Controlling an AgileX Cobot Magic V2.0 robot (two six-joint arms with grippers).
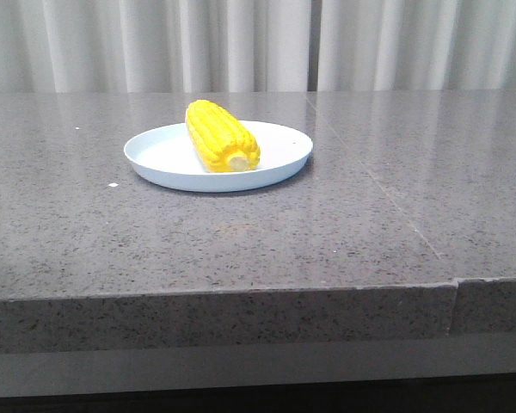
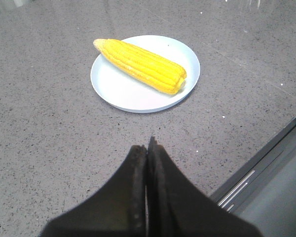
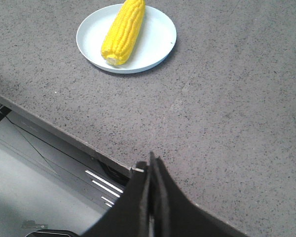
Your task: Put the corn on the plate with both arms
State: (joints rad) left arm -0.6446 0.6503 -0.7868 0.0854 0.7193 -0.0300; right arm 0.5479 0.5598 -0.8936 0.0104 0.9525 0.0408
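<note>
A bright yellow ear of corn [image 1: 221, 136] lies on the pale round plate [image 1: 279, 146] in the middle of the grey table, its pale stub end toward the front. Both wrist views show the same pair: corn [image 2: 143, 64] on plate [image 2: 118, 84], and corn [image 3: 123, 32] on plate [image 3: 155, 37]. My left gripper [image 2: 147, 147] is shut and empty, hovering over bare table well short of the plate. Shut with nothing in it too, my right gripper [image 3: 150, 165] hangs at the table's front edge, far from the plate. Neither gripper appears in the front view.
The speckled grey table [image 1: 370, 224] runs wide on all sides of the plate, with a seam at the right. Its front edge [image 3: 49, 126] drops to a grey frame below. Pale curtains [image 1: 241, 43] hang behind the table.
</note>
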